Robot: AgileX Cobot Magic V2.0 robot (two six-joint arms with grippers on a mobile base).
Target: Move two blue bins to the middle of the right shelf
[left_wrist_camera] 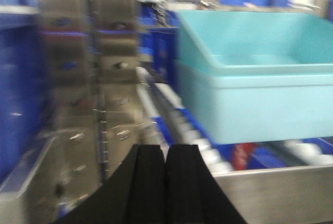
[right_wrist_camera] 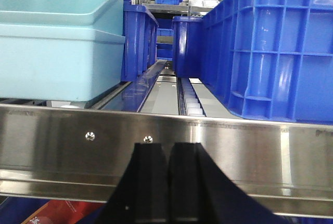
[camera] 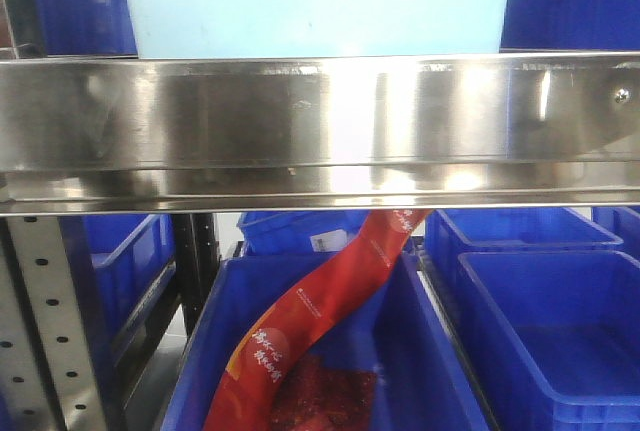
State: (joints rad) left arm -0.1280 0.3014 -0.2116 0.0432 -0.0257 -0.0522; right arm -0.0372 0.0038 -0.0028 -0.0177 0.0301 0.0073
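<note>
Two pale blue bins sit nested one inside the other, the upper bin (left_wrist_camera: 250, 37) in the lower bin (left_wrist_camera: 260, 104), resting on the rollers of the steel shelf level. In the front view the stack (camera: 320, 6) stands just behind the shelf's tall shiny front lip (camera: 320, 131). The right wrist view has the stack (right_wrist_camera: 52, 52) at the left, behind the lip (right_wrist_camera: 234, 151). My left gripper (left_wrist_camera: 165, 154) is shut and empty, left of and below the stack. My right gripper (right_wrist_camera: 167, 151) is shut and empty in front of the lip.
A large royal-blue bin (right_wrist_camera: 270, 52) stands on the same level to the right of the stack, with more behind. Below the lip are royal-blue bins (camera: 540, 321), one holding red packaging (camera: 330, 301). A perforated upright (camera: 50, 321) stands at the left.
</note>
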